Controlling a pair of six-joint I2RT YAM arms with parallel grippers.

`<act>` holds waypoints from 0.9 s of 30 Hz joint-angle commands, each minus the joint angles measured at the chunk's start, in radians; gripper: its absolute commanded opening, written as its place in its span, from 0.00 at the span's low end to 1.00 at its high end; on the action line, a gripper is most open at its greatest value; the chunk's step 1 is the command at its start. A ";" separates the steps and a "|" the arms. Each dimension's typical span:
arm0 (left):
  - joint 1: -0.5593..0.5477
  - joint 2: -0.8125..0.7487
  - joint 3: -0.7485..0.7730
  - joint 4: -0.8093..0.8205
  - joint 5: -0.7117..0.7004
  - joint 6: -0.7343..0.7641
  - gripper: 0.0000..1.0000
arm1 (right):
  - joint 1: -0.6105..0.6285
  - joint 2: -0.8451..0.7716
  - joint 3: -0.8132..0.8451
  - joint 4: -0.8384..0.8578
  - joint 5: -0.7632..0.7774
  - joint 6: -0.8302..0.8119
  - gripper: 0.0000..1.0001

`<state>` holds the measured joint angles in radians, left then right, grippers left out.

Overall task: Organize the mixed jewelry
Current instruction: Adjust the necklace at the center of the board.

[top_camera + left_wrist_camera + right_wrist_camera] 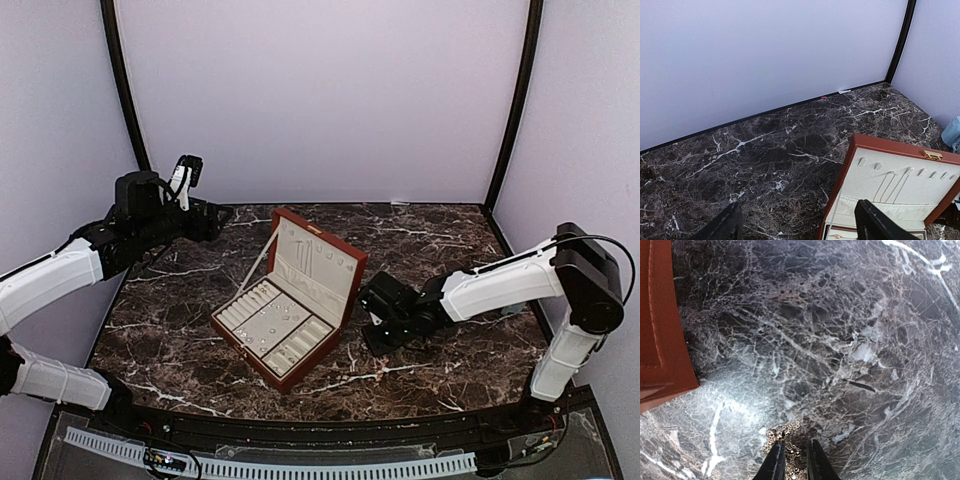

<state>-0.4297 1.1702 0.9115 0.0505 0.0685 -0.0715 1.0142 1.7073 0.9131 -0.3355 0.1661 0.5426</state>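
While the right gripper (375, 338) sits low on the marble table (450, 365), the overhead view puts the open reddish-brown box (320, 232) just beside it on its left. The cream tray (268, 322) inside carries pale specks too small for me to name from up there.

From the left wrist, the left gripper (797, 229) stands wide with nothing between its fingers, hovering over bare marble. The box lid is off to its right, with thin chains (890, 186) hanging down the cream lining.

From the right wrist, the fingers are set narrow with their tips at the table. A small gold-coloured tangle of mixed jewelry (781, 434) lies between the tips and spills just ahead of them. I read that as a pinch on the tangle, though I cannot say how secure it is. The box corner is up and to the gripper's left, apart from the tangle.

I expect this piece to handle as almost weightless and limp, with links that slide and snag. The hold belongs on the thickest part of the bunch, not on a stray loop, and any lift should be slow so the trailing links neither shed nor drag.
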 commanded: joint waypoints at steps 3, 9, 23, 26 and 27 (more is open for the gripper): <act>0.005 -0.024 -0.013 0.012 -0.004 0.009 0.80 | 0.040 0.041 -0.005 -0.049 0.063 -0.019 0.14; 0.005 -0.023 -0.013 0.012 -0.006 0.007 0.80 | 0.048 0.019 -0.046 -0.088 0.095 0.011 0.11; 0.005 -0.050 -0.039 0.040 -0.009 0.061 0.79 | -0.005 -0.029 -0.127 0.155 0.032 0.079 0.00; 0.001 -0.083 -0.066 0.093 0.034 0.107 0.80 | -0.027 -0.080 -0.155 0.200 0.043 0.082 0.00; -0.003 -0.095 -0.080 0.117 0.057 0.112 0.80 | -0.036 -0.102 -0.166 0.218 0.046 0.081 0.00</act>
<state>-0.4297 1.1358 0.8738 0.0734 0.0685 -0.0166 1.0100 1.6600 0.7998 -0.1593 0.2195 0.6064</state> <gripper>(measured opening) 0.796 0.005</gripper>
